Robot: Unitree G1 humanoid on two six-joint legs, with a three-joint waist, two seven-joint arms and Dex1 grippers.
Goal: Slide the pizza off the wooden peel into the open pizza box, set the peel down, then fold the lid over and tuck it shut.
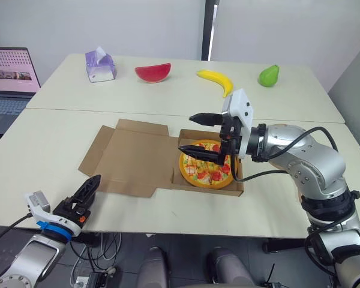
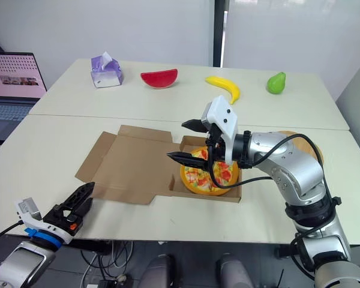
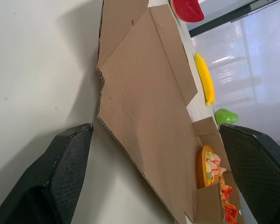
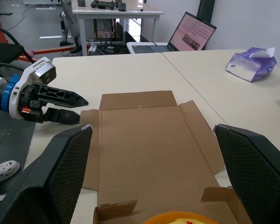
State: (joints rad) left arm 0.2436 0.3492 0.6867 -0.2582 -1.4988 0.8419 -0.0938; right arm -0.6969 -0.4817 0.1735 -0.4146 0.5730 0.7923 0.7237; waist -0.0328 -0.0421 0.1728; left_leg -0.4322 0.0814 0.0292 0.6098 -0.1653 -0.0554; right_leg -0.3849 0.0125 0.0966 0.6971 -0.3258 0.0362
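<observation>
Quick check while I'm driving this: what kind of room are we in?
Probably an office or robot lab: pale work tables, an open laptop beside them, and a toy-looking banana and pear laid out as props.

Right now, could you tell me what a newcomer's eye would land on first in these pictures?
The bright pizza lies in the open pizza box, its lid flat on the near table, with the right gripper open just above it. Behind, a watermelon slice, banana and pear line the far table.

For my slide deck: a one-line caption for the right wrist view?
Open right gripper over the pizza box, lid flat; open left gripper beyond.
</observation>
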